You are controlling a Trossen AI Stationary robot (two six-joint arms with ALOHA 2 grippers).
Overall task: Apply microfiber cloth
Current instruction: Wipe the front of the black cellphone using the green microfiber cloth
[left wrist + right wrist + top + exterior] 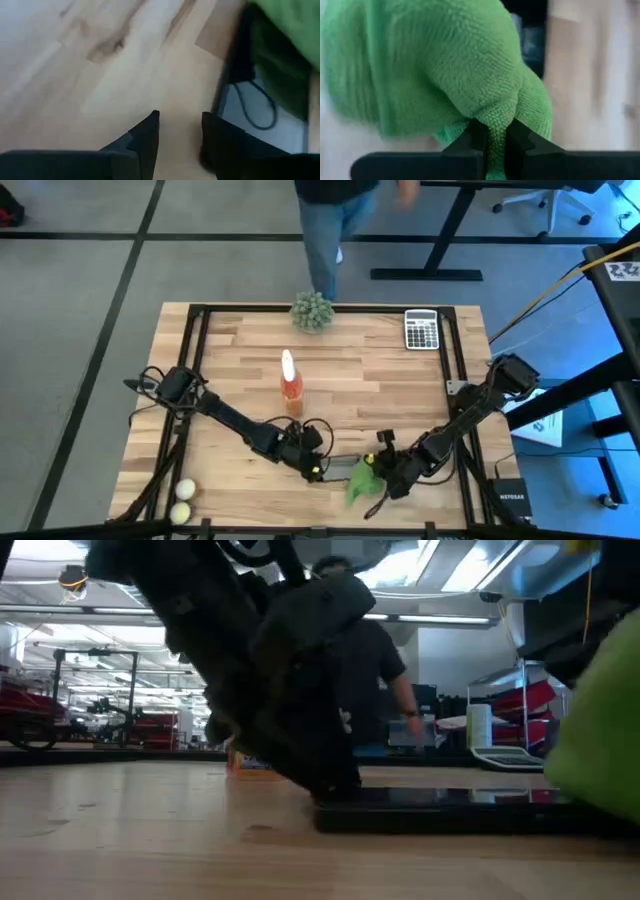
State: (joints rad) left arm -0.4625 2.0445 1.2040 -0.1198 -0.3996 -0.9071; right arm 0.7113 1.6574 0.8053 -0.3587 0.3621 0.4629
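On my end the right gripper (492,142) has its fingers pinched down tight on the microfiber cloth (445,65), with only a thin fold of fabric between them. Up close the cloth is bright green with a fine knobbly weave, soft and bunched into a rounded lump that balloons out past the fingertips. From overhead the microfiber cloth (362,478) sits near the front edge of the bench (240,360), right of centre, crumpled, so I can't really call a long axis; the loose end trails toward the front edge.

The left gripper (180,135) is just beside it on the left, low over the wood, fingers slightly apart with a narrow gap and nothing in them. Right in front of it is a flat dark glossy slab (260,115), looks like a phone or small tablet, lying flat on the bench with the green fabric hanging over its far end. In the low view that slab (440,808) is a thin black strip on the wood with the left arm coming down onto one end of it.

The bench is pale butcher-block planks in a black frame. Also on it: an orange spray bottle (291,385) with a white top, standing upright mid-bench, a fuzzy grey-green plant ball (311,311) and a calculator (421,329) along the back edge, and two pale balls (182,502) at the front left corner. A person (325,225) in jeans is standing behind the bench.
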